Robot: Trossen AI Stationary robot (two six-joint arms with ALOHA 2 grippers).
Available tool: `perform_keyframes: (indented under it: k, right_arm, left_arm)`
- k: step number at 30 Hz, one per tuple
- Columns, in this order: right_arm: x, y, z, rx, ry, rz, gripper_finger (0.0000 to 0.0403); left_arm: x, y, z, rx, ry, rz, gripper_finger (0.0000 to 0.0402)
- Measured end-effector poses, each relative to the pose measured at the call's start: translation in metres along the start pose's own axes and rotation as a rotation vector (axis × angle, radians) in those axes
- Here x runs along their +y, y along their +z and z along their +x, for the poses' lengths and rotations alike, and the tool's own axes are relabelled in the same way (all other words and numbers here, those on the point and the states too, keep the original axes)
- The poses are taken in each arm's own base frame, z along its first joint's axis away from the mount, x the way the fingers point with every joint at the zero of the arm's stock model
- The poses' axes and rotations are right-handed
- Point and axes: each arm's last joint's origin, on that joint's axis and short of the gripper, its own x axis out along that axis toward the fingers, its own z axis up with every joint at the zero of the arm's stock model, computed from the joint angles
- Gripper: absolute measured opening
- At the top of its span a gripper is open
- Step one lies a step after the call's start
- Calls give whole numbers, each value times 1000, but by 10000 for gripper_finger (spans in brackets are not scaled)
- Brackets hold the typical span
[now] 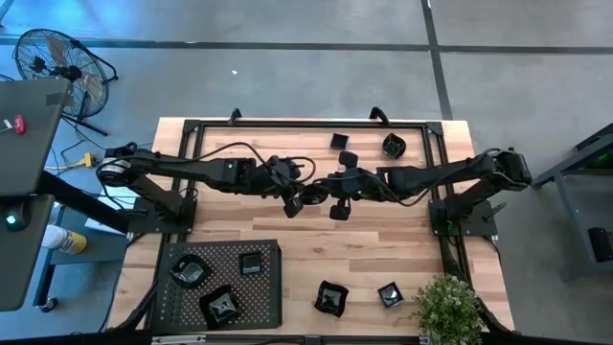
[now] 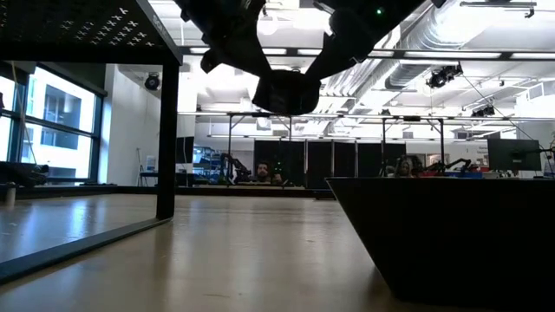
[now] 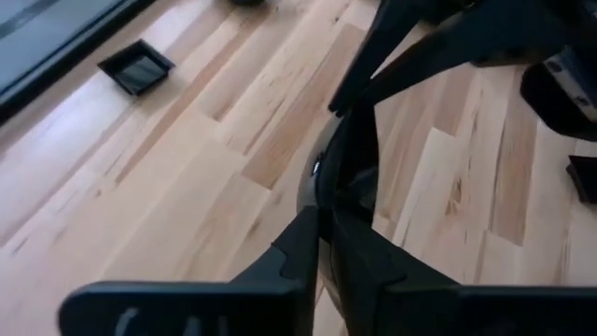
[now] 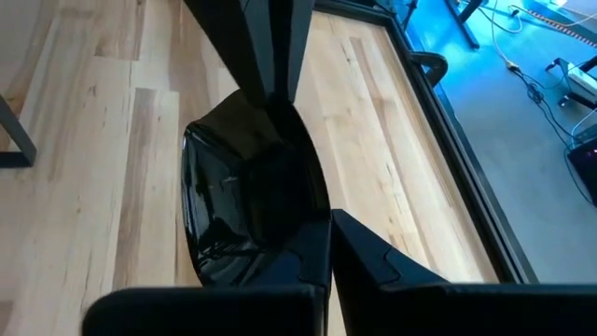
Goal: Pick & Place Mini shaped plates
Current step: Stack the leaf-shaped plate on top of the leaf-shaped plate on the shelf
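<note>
One glossy black mini plate (image 4: 238, 191) hangs in the air over the middle of the table, also seen in the low view (image 2: 282, 91). My left gripper (image 3: 322, 219) and my right gripper (image 4: 322, 224) meet there and are both shut on it, from opposite sides. Other mini plates lie flat on the wood: two at the far side (image 1: 340, 141) (image 1: 393, 146) and two at the near side (image 1: 331, 298) (image 1: 390, 294). Three more sit in the perforated tray (image 1: 268, 251). My left gripper pinches the plate's rim (image 4: 276, 110) between its two fingers, on the side away from my right gripper. The fingers slant down from the table's left. The plate is lifted clear of the table. My right gripper pinches the opposite rim (image 4: 300, 217) between its two fingers, slanting down from the table's right. The plate spans the gap between the two grippers, tilted, its hollow side facing the right wrist camera.
The black perforated tray stands raised on legs at the near left. A potted plant (image 1: 448, 307) is at the near right corner. A black frame (image 1: 192, 129) runs round the far part of the table. Bare wood lies below the grippers.
</note>
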Motion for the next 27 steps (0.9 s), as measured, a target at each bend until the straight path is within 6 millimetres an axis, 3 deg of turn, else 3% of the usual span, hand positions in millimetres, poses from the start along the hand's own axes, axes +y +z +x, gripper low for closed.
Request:
perform_keyframes:
  k: [6,13,16,20,27]
  right_arm:
    - [0,0,0,-4,1,2,1]
    - [-1,1,0,-10,-6,11,13]
    - [-1,2,-2,-14,-8,15,39]
    - [-6,6,-12,-36,-33,43,77]
    - [-23,11,-48,-77,-89,100,99]
  left_arm:
    - [0,0,0,3,4,-26,66]
    - [2,1,-3,-16,25,-38,8]
    - [8,4,-9,7,1,-48,8]
    - [21,10,-26,69,-5,-10,3]
    - [35,14,-82,190,-170,99,1]
